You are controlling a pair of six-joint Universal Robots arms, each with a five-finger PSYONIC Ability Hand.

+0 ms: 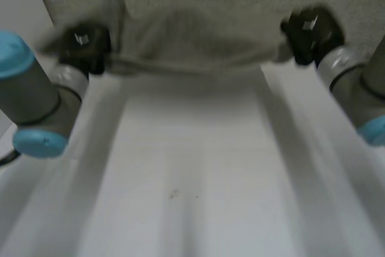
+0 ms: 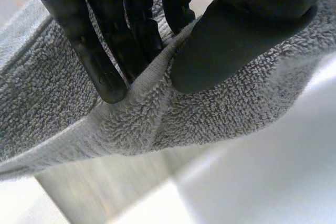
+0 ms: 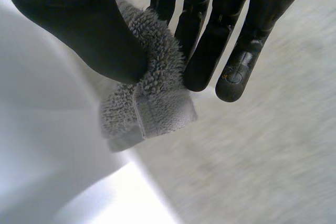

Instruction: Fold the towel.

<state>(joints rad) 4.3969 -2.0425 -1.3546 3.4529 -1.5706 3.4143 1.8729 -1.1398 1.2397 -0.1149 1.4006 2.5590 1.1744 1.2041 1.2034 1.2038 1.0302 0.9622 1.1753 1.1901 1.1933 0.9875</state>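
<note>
Well, towel (image 1: pixel 198 16): grey terry, held up in the air over far side of table; near edge stretched btwn the two hands, bowing a bit in the middle.
Left hand (image 1: pixel 84 43): at towel's near-left corner. Its wrist view shows thumb (image 2: pixel 247 30) on one face, fingers (image 2: pixel 105 72) on the other, w/ the hemmed edge pinched btwn them and raised off the tabletop.
Right hand (image 1: pixel 310 28): at near-right corner. Its wrist view shows the corner (image 3: pixel 152 103) bunched up and gripped btwn thumb and fingers (image 3: pixel 210 51).
Table (image 1: pixel 192 167): white; small dark speck (image 1: pixel 173 194) near mid, well apart from towel.
Arms: grey w/ light-blue caps, left arm (image 1: pixel 36 100) and right arm (image 1: pixel 355 94) reaching fwd, one each side.
</note>
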